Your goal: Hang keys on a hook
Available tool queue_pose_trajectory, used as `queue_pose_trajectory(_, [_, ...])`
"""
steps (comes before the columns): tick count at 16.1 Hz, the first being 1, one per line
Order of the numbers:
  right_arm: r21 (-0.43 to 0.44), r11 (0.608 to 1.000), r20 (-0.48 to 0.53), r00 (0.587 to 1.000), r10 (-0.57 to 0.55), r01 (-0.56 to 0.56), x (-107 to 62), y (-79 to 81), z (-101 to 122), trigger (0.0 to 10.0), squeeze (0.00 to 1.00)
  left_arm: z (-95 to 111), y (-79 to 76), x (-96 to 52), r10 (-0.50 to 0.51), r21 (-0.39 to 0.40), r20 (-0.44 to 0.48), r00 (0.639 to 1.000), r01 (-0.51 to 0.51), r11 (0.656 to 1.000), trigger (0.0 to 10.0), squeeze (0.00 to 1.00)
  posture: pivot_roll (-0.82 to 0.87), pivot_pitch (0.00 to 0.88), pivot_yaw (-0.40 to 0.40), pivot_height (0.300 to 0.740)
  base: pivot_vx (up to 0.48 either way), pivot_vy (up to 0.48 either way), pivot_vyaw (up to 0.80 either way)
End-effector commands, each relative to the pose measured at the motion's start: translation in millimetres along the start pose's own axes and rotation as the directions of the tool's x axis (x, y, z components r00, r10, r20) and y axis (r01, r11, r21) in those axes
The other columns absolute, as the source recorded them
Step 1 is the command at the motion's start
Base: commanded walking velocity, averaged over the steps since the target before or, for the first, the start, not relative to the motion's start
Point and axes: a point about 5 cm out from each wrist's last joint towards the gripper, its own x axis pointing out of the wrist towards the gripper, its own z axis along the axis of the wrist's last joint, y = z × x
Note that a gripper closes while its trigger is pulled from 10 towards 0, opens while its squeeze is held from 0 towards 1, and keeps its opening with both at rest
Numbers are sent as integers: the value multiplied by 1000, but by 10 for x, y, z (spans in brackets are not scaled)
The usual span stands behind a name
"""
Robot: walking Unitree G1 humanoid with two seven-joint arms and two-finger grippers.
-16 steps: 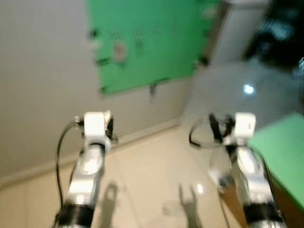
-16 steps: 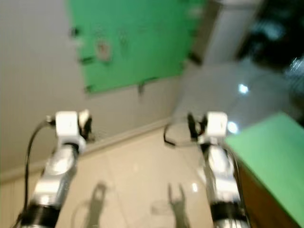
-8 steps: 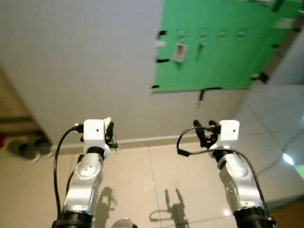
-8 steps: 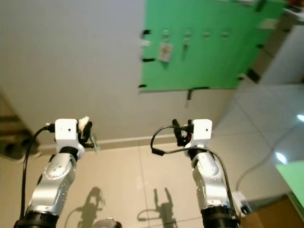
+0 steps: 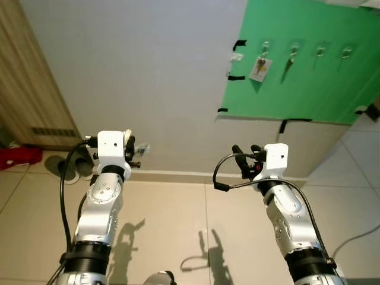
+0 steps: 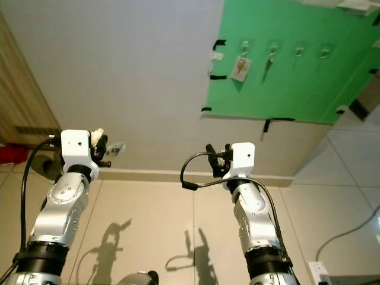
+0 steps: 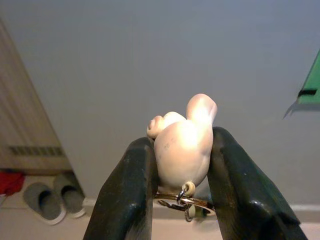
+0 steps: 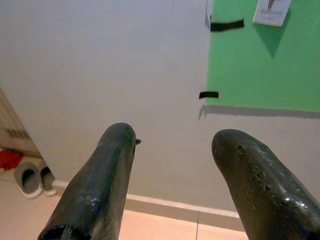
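Green board (image 5: pixel 309 65) shifted right since earlier, left hand (image 7: pixel 181 175) clamping keys (image 7: pixel 182 150).

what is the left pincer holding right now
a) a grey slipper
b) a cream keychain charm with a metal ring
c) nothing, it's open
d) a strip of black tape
b: in the left wrist view the left pincer is clamped on a cream keychain charm, with a metal ring hanging under it between the black fingers.

Both arms raised forward; left tool (image 7: pixel 181 165) clamped, right tool (image 8: pixel 177 165) spread
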Motion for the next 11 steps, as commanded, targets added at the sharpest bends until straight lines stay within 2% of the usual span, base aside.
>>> queue_pose_trajectory(1, [-17,1000,16,1000,-12,12,26,-54,43,10000,306,37,-5,46,-11,22,-2,1000,11,1000,10000,0,77,0,-9,740,0,0,506])
queue_pose_trajectory(3, [-8,1000,37,999,-16,16,51,-18,92,10000,318,27,6,69,-32,14,-10,999,32,999,10000,0,64,0,-7,740,0,0,513])
queue_pose_trajectory(5, [-42,999,35,999,-3,4,51,42,104,10000,302,42,-65,89,-76,-18,-5,997,76,997,10000,0,54,0,-9,740,0,0,506])
queue_pose_trajectory(6, [-44,998,7,999,34,-34,64,75,122,10000,0,228,-160,158,-215,26,54,975,214,976,10000,0,49,0,-13,740,0,0,0])
queue_pose_trajectory(8, [-68,984,12,986,166,-165,40,104,250,10000,0,571,-74,281,-380,150,102,919,364,919,10000,0,38,0,-8,740,0,0,0])
queue_pose_trajectory(9, [-74,978,10,981,194,-193,33,110,279,10000,0,646,-41,299,-409,178,113,906,386,905,10000,0,36,0,-6,740,0,0,0])
queue_pose_trajectory(10, [-117,962,3,968,249,-247,25,93,376,10000,0,827,55,315,-474,255,158,866,428,867,10000,0,31,0,-5,740,0,0,0])
queue_pose_trajectory(11, [-138,952,18,960,279,-274,43,52,527,10000,0,1014,185,347,-503,272,201,841,445,853,10000,0,30,0,-8,740,0,0,0])
